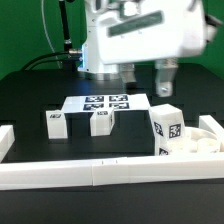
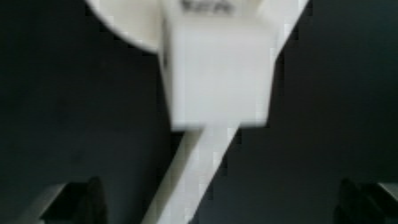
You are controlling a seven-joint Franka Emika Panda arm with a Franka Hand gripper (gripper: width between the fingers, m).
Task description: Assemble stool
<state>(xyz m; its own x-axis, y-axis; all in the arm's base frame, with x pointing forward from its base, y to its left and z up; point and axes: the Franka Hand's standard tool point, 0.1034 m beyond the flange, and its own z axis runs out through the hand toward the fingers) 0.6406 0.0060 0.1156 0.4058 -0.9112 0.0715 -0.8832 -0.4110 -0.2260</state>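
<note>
The round white seat [image 1: 203,143] lies at the exterior view's right, beside the front rail. One tagged leg block [image 1: 167,128] stands upright against its left side. Two more leg blocks [image 1: 57,122] [image 1: 101,122] stand in front of the marker board. My gripper [image 1: 148,80] hangs open and empty above and just behind the upright block, touching nothing. In the wrist view the blurred upright block [image 2: 222,70] and the seat's edge [image 2: 134,25] lie below the gripper [image 2: 222,205]. Its dark fingertips [image 2: 71,205] stand wide apart.
The marker board [image 1: 105,102] lies flat in the middle of the black table. White border rails run along the front [image 1: 100,172] and the left [image 1: 8,140]. A white rail strip [image 2: 201,170] crosses the wrist view under the gripper.
</note>
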